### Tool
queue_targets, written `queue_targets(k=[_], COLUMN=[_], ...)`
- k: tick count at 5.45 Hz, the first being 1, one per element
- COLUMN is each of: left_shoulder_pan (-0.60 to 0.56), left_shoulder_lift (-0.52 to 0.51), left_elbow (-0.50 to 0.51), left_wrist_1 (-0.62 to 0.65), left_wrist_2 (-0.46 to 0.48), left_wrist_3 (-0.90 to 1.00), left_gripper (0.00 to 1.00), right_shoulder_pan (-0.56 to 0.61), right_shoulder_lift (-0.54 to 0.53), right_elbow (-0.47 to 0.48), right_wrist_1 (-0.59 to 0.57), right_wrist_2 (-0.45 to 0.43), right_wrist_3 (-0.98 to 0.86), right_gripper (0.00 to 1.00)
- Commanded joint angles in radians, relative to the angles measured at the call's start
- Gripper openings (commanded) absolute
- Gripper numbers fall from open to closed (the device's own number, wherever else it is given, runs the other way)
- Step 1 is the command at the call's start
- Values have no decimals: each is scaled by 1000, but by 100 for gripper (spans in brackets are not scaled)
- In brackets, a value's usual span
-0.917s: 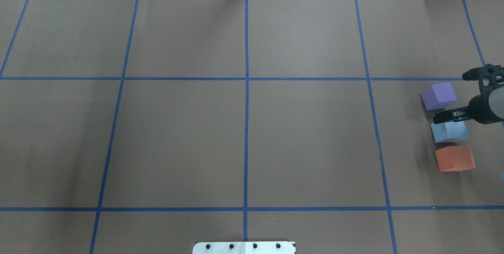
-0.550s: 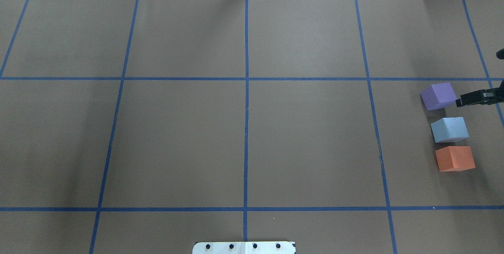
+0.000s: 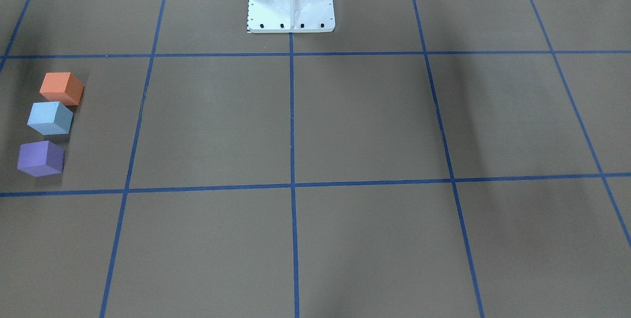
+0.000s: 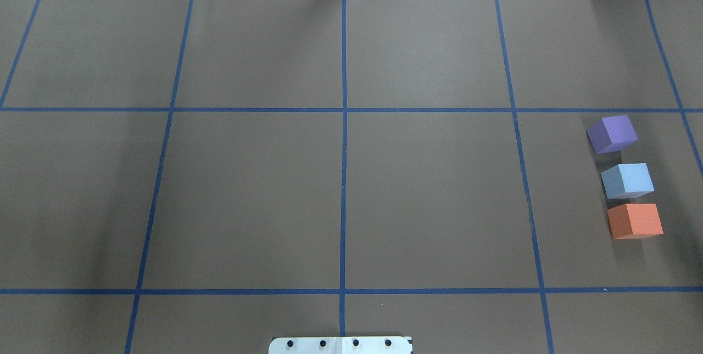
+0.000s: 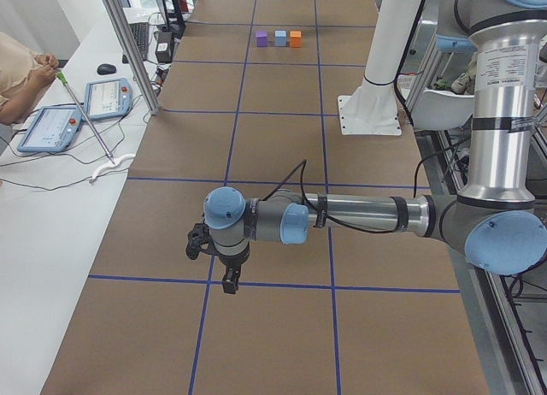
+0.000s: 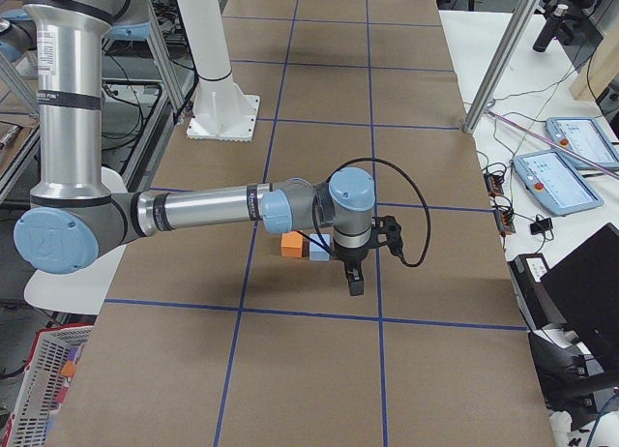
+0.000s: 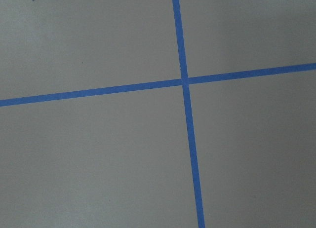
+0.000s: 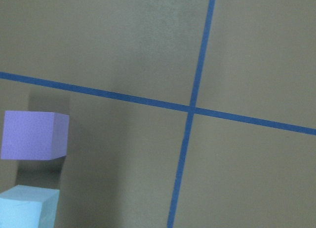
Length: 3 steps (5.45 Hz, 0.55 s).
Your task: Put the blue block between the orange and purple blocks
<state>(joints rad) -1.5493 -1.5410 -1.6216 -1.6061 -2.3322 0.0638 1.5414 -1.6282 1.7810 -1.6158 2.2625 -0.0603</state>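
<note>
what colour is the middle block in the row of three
Light blue; the middle block shows best in the overhead exterior view.

The left tool point(image 5: 229, 282) and right tool point(image 6: 355, 284) each hang pointing straight down.

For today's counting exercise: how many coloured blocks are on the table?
3, in one row: orange block nearest the robot's base, blue block in the middle, purple block farthest.
</note>
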Motion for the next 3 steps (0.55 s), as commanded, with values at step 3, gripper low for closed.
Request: queue_targets(k=[3], left_shoulder_pan=[-2], left_shoulder_lift=[-1], left_elbow=[0], left_wrist_1=[0], left_wrist_2=[4], left_wrist_3=[-1], left_gripper=[100], right_shoulder_pan=[26], right_shoulder_lift=[-4], right_elbow=[-5], right_wrist_1=[-70], right_wrist_2=[-9], right_wrist_3=[-39], right_gripper=[100])
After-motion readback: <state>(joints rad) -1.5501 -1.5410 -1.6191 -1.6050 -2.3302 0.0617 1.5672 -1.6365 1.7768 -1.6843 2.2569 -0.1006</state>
